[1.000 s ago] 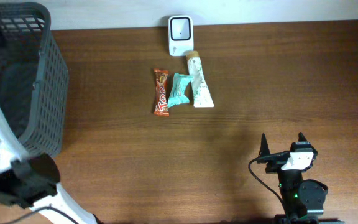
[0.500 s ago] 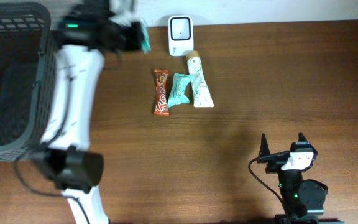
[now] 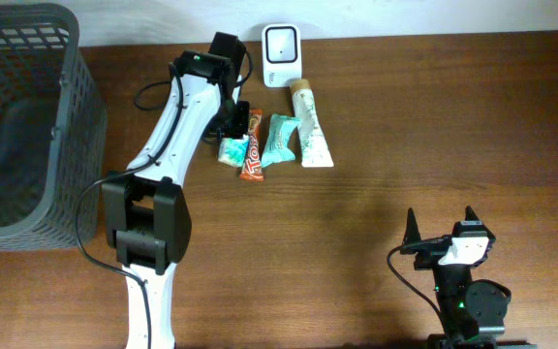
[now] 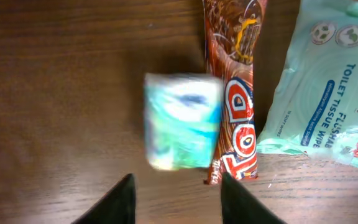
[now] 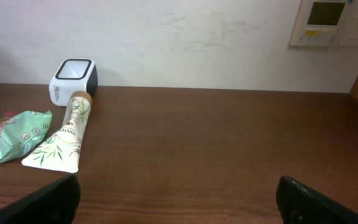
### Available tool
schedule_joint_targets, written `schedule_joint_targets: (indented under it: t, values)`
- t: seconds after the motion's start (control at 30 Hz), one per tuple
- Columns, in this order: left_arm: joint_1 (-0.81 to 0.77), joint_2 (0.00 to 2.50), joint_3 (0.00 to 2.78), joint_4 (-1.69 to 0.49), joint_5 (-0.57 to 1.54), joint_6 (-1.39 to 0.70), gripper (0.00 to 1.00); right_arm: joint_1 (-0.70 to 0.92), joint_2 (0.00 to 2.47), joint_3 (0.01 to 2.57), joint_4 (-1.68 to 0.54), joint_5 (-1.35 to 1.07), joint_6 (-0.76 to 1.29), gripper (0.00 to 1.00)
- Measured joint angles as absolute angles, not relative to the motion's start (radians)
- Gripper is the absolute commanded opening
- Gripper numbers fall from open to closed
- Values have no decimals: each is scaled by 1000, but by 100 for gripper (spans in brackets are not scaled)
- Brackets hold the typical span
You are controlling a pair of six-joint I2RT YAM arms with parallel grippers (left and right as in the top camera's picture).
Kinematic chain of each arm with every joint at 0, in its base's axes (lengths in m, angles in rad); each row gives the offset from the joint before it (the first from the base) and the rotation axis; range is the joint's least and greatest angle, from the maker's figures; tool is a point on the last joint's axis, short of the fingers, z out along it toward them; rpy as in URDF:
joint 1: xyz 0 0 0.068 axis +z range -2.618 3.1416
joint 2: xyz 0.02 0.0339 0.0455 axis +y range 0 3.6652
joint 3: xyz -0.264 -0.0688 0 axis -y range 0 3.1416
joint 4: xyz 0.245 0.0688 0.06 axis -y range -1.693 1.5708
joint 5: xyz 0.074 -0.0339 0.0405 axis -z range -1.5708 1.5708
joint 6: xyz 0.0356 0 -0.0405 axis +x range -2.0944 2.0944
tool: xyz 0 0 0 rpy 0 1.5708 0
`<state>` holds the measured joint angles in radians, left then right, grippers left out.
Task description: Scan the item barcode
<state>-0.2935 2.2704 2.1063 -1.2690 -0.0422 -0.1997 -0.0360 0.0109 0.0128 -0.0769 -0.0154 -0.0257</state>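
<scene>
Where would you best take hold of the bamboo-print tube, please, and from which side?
From straight above, I'd say, closing across the tube just below its cap: it lies flat, is narrowest there, and the wipes pack crowds its wider end.

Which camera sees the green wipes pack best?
The left wrist view: the wipes pack is close and its label reads clearly. Overhead shows the pack whole but tiny; right wrist shows the pack low, at the left edge.

I work at a dark brown wooden table [image 3: 434, 116], evenly lit. Behind the table's far edge stands a plain white wall [image 5: 185, 37]. Above the table's far right corner, a white panel [image 5: 328, 22] is wall-mounted.
</scene>
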Motion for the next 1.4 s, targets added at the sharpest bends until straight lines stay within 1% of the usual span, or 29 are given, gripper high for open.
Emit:
schedule_joint_targets:
  t: [0.03,0.07,0.1,0.3,0.37,0.47,0.63,0.73,0.83,0.93,1.0,1.2,1.4]
  values:
    - [-294,2271,2114,-1285,-41,-202,68,-36,11,13,-77,-15,-27,99]
    - [-293,2279,2160,-1321,-42,-201,99,-36,11,13,-77,-15,-26,99]
    - [-294,2283,2211,-1351,-41,-200,99,-36,11,13,-77,-15,-27,99]
    - [-294,2287,2859,-1558,-42,-202,99,-36,11,13,-76,-15,-26,99]
    - [-293,2286,3000,-1609,-42,-202,99,-36,11,13,-77,-15,-26,99]
    - [-294,2280,3103,-1644,-42,-202,99,-36,11,13,-76,-15,-27,99]
    - [-270,2280,3121,-1653,-41,-202,99,-36,11,13,-77,-15,-27,99]
    - [-194,2280,3121,-1654,-40,-234,99,-36,11,13,-76,-15,-25,99]
    - [-83,2250,3121,-1650,-38,-276,99,-36,11,13,-77,-15,-26,99]
    - [31,2154,3121,-1650,-40,-301,99,-36,11,13,-76,-15,-26,99]
    - [69,2086,3123,-1651,-42,-308,99,-36,11,13,-77,-15,-27,99]
    - [98,2050,3137,-1668,-38,-311,99,-36,11,13,-77,-15,-26,98]
    - [97,2051,3087,-1687,25,-302,99,-36,11,13,-76,-15,-26,99]
